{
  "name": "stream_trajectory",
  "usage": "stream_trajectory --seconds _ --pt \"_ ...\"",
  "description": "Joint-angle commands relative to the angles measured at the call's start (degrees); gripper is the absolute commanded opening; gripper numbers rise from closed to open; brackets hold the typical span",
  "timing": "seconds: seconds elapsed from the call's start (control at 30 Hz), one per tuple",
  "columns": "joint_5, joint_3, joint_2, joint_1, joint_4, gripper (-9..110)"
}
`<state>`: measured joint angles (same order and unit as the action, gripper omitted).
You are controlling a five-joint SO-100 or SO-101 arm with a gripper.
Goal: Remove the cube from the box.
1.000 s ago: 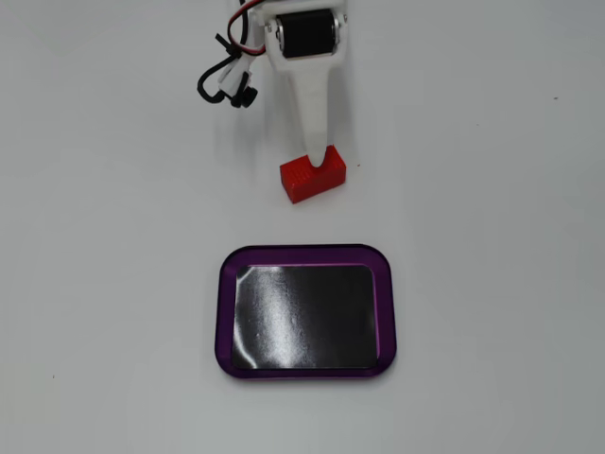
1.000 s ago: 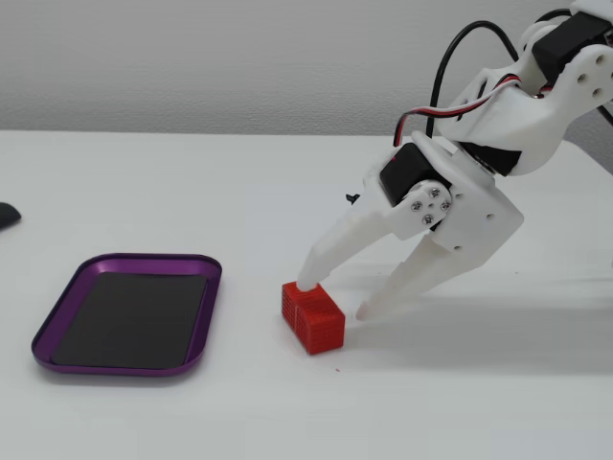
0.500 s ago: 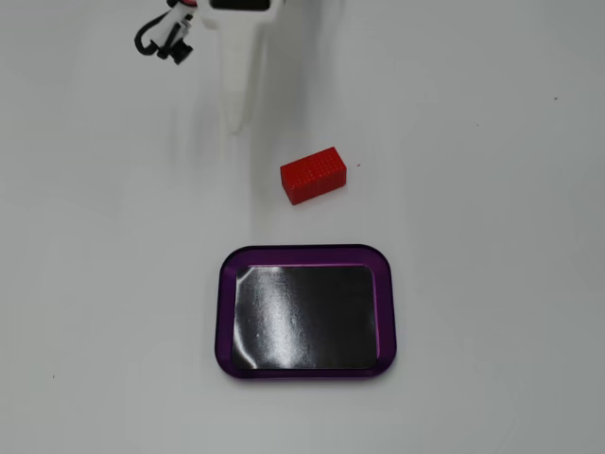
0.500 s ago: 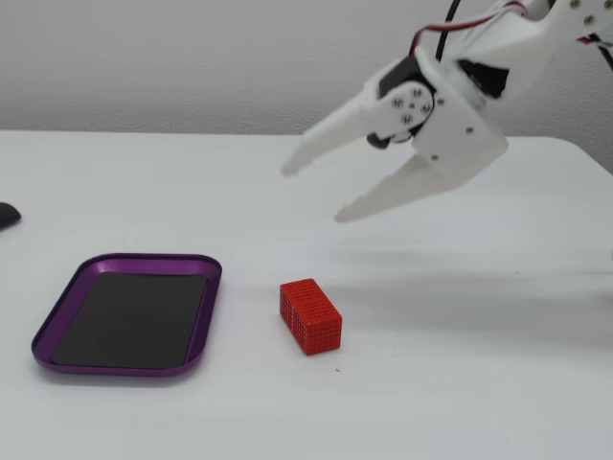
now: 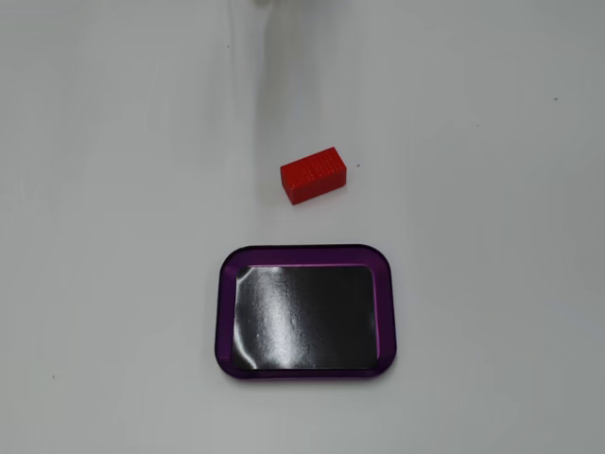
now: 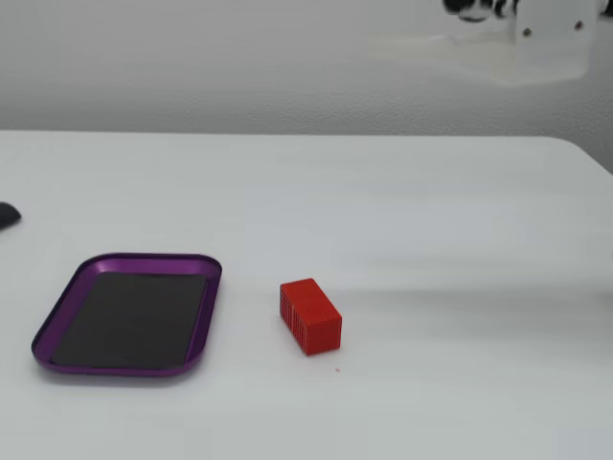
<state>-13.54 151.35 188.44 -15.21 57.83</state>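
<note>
The red cube (image 5: 313, 175) lies on the white table, outside the box and a short way beyond its far rim in a fixed view. In another fixed view the cube (image 6: 309, 315) lies to the right of the box. The box (image 5: 227, 312) is a shallow purple-rimmed tray with a shiny black floor, and nothing is in it; it also shows in the other fixed view (image 6: 57, 321). A blurred white part of the arm (image 6: 536, 43) shows high at the top right, far from the cube. I cannot make out its jaws.
The table edge (image 6: 589, 158) runs along the back. A small dark object (image 6: 8, 215) sits at the left edge. A faint shadow streak (image 5: 263, 85) falls on the table above the cube.
</note>
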Motion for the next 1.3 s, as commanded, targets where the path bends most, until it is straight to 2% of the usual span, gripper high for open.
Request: stream_trajectory --seconds 0.0,0.3,0.53,0.67,0.83,0.97,1.13,1.27 --pt "3.6 4.48 3.87 0.26 0.18 19" --pt "17.75 12.66 1.49 5.98 1.41 19" --pt "17.75 12.83 1.49 12.39 2.37 18" --pt "17.67 12.83 1.49 12.57 2.9 17" --pt "17.67 12.83 1.49 12.48 2.99 -2" --pt "17.31 12.83 1.41 12.39 4.22 -1" --pt "9.84 12.83 1.41 12.74 4.66 -1" --pt "9.67 12.83 1.41 12.22 4.66 0"
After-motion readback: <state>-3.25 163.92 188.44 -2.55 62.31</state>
